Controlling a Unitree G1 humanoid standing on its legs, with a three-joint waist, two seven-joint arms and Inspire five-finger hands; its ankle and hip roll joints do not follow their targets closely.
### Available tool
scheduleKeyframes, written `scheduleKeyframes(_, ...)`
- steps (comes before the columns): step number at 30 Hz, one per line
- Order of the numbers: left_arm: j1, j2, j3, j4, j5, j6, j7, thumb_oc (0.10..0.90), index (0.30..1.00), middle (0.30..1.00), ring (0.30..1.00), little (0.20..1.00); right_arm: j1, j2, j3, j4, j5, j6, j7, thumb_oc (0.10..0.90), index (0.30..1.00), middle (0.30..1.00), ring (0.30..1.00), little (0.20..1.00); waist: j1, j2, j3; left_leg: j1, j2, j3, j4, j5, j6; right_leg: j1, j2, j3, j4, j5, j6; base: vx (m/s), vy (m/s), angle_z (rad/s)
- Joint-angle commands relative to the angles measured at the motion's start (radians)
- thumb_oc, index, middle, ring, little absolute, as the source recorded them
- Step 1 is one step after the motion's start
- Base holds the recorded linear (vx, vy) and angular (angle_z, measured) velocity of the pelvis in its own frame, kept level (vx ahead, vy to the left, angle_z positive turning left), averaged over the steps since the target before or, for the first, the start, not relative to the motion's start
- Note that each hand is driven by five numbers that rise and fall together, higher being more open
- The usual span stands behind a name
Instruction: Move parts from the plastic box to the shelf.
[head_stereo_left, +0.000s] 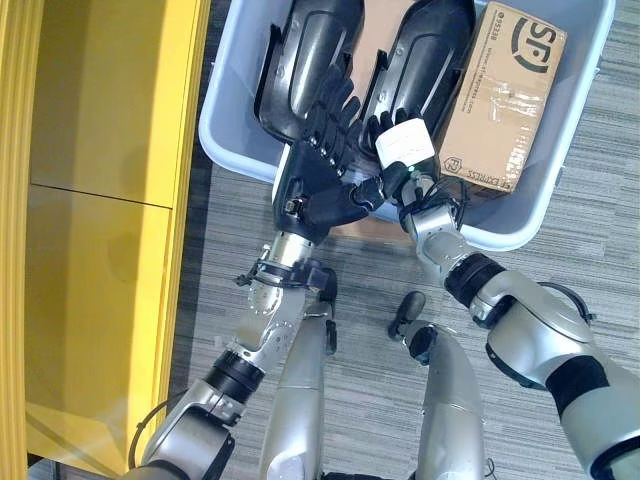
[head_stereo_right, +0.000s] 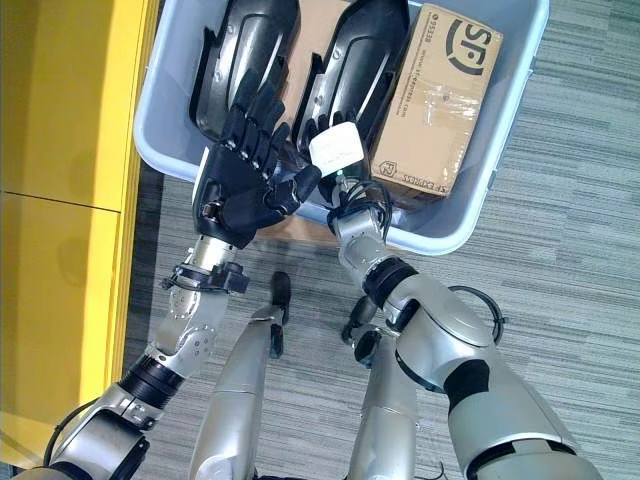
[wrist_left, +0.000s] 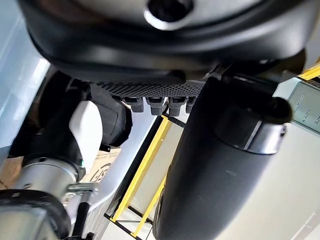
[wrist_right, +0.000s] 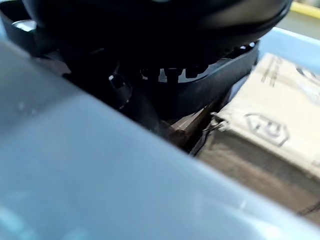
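A grey-blue plastic box (head_stereo_left: 222, 135) stands on the floor in front of me. In it lie two black moulded parts side by side, with a cardboard carton (head_stereo_left: 505, 95) to their right. My left hand (head_stereo_left: 315, 185) reaches over the near rim, open, its straight fingers spread above the left black part (head_stereo_left: 300, 50). My right hand (head_stereo_left: 400, 150), with the white cover on its back, is at the near end of the right black part (head_stereo_left: 425, 50). The right wrist view has that part (wrist_right: 210, 90) close up behind the box wall (wrist_right: 100, 175).
The yellow shelf (head_stereo_left: 100, 200) runs along the left side, close to the box, and its frame (wrist_left: 145, 185) appears in the left wrist view. Grey striped carpet (head_stereo_left: 590, 240) lies right of the box.
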Motion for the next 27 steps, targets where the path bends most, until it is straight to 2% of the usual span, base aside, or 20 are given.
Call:
scheduleKeyframes(1, -0.068, -0.007, 0.018, -0.169, 0.027, -0.090, -0.030, 0.900, 1.000, 1.000, 1.000, 1.000, 0.092, 0.016, -0.043, 0.132, 0.137, 0.031, 0.109, 0.400, 0.300, 0.300, 0.300, 0.300, 0.041, 0.038, -0.010, 0.012, 0.079, 0.027, 0.000, -0.071, -0.024, -0.008, 0.019, 0.098, -0.057, 0.029, 0.120, 0.00, 0.000, 0.00)
scheduleKeyframes(2, -0.055, -0.010, 0.014, -0.168, 0.027, -0.091, -0.030, 0.900, 1.000, 1.000, 1.000, 1.000, 0.106, 0.019, -0.045, 0.134, 0.134, 0.032, 0.110, 0.400, 0.300, 0.300, 0.300, 0.300, 0.040, 0.038, -0.010, 0.039, 0.076, 0.025, 0.008, -0.098, -0.030, 0.015, 0.018, 0.107, -0.045, 0.005, 0.130, 0.03, 0.031, 0.01)
scheduleKeyframes(4, -0.079, -0.013, 0.022, -0.167, 0.027, -0.095, -0.022, 0.900, 1.000, 1.000, 1.000, 1.000, 0.086, 0.014, -0.062, 0.137, 0.111, 0.060, 0.119, 0.400, 0.300, 0.300, 0.300, 0.300, 0.034, 0.041, -0.010, 0.014, 0.079, 0.031, -0.002, -0.069, -0.025, -0.010, 0.022, 0.105, -0.061, 0.031, 0.119, -0.01, 0.038, 0.00)
scheduleKeyframes(5, -0.064, -0.018, 0.017, -0.164, 0.028, -0.097, -0.021, 0.900, 1.000, 1.000, 1.000, 1.000, 0.104, 0.017, -0.064, 0.140, 0.109, 0.067, 0.120, 0.400, 0.300, 0.300, 0.300, 0.300, 0.032, 0.041, -0.010, 0.042, 0.077, 0.030, 0.008, -0.097, -0.032, 0.015, 0.020, 0.115, -0.048, 0.005, 0.129, -0.06, 0.029, -0.01)
scheduleKeyframes(6, -0.081, -0.016, 0.022, -0.164, 0.031, -0.098, -0.017, 0.900, 1.000, 1.000, 1.000, 1.000, 0.091, 0.013, -0.069, 0.138, 0.108, 0.080, 0.122, 0.400, 0.300, 0.300, 0.300, 0.300, 0.030, 0.043, -0.010, 0.017, 0.080, 0.035, -0.003, -0.069, -0.025, -0.009, 0.023, 0.109, -0.061, 0.030, 0.118, 0.00, 0.000, 0.00)
scheduleKeyframes(12, -0.093, -0.020, 0.020, -0.155, 0.037, -0.114, 0.006, 0.900, 1.000, 1.000, 1.000, 1.000, 0.105, 0.006, -0.075, 0.148, 0.043, 0.108, 0.130, 0.400, 0.300, 0.300, 0.300, 0.300, 0.018, 0.045, -0.010, 0.033, 0.081, 0.044, -0.011, -0.068, -0.025, 0.001, 0.029, 0.117, -0.070, 0.030, 0.117, -0.01, 0.005, 0.00)
scheduleKeyframes(16, -0.099, -0.019, 0.019, -0.146, 0.053, -0.122, 0.019, 0.900, 1.000, 1.000, 1.000, 1.000, 0.117, 0.004, -0.079, 0.156, 0.078, 0.107, 0.147, 0.400, 0.300, 0.300, 0.300, 0.300, 0.014, 0.046, -0.010, 0.041, 0.081, 0.047, -0.015, -0.068, -0.025, 0.007, 0.030, 0.118, -0.072, 0.028, 0.117, 0.00, 0.000, 0.00)
scheduleKeyframes(20, -0.108, -0.025, 0.018, -0.135, 0.066, -0.133, 0.022, 0.900, 1.000, 1.000, 1.000, 1.000, 0.126, 0.013, -0.080, 0.167, 0.026, 0.104, 0.101, 0.400, 0.300, 0.300, 0.300, 0.300, 0.012, 0.052, -0.010, 0.048, 0.081, 0.051, -0.024, -0.065, -0.024, 0.011, 0.029, 0.121, -0.076, 0.029, 0.118, 0.00, 0.000, 0.00)
scheduleKeyframes(22, -0.106, -0.025, 0.013, -0.133, 0.068, -0.145, 0.021, 0.900, 1.000, 1.000, 1.000, 1.000, 0.129, 0.010, -0.075, 0.170, 0.021, 0.096, 0.049, 0.400, 0.300, 0.300, 0.300, 0.300, 0.011, 0.057, -0.010, 0.059, 0.079, 0.052, -0.031, -0.063, -0.024, 0.020, 0.027, 0.124, -0.081, 0.030, 0.119, -0.02, 0.014, -0.02)
scheduleKeyframes(23, -0.107, -0.026, 0.012, -0.131, 0.058, -0.158, 0.015, 0.900, 1.000, 1.000, 1.000, 1.000, 0.132, 0.008, -0.075, 0.166, 0.060, 0.092, -0.025, 0.400, 0.300, 0.300, 0.300, 0.300, 0.009, 0.058, -0.010, 0.068, 0.079, 0.053, -0.035, -0.062, -0.024, 0.027, 0.028, 0.126, -0.087, 0.031, 0.119, -0.02, 0.016, -0.04)
scheduleKeyframes(24, -0.107, -0.027, 0.012, -0.132, 0.057, -0.157, 0.014, 0.900, 1.000, 1.000, 1.000, 1.000, 0.133, 0.007, -0.075, 0.165, 0.075, 0.083, -0.048, 0.400, 0.300, 0.300, 0.300, 0.300, 0.009, 0.058, -0.010, 0.070, 0.078, 0.054, -0.036, -0.062, -0.024, 0.029, 0.028, 0.127, -0.089, 0.031, 0.119, -0.03, 0.021, -0.07)
scheduleKeyframes(26, -0.111, -0.030, 0.012, -0.126, 0.053, -0.164, 0.011, 0.900, 1.000, 1.000, 1.000, 1.000, 0.129, 0.010, -0.082, 0.155, 0.175, 0.023, -0.211, 0.400, 0.300, 0.300, 0.300, 0.300, 0.006, 0.061, -0.010, 0.083, 0.077, 0.056, -0.041, -0.063, -0.024, 0.041, 0.031, 0.133, -0.097, 0.033, 0.120, -0.02, 0.017, -0.06)
scheduleKeyframes(27, -0.115, -0.030, 0.011, -0.120, 0.047, -0.168, 0.005, 0.900, 1.000, 1.000, 1.000, 1.000, 0.122, 0.010, -0.087, 0.148, 0.185, -0.018, -0.257, 0.400, 0.300, 0.300, 0.300, 0.300, 0.005, 0.061, -0.010, 0.091, 0.077, 0.056, -0.043, -0.063, -0.023, 0.047, 0.032, 0.136, -0.100, 0.035, 0.121, 0.00, 0.000, 0.00)
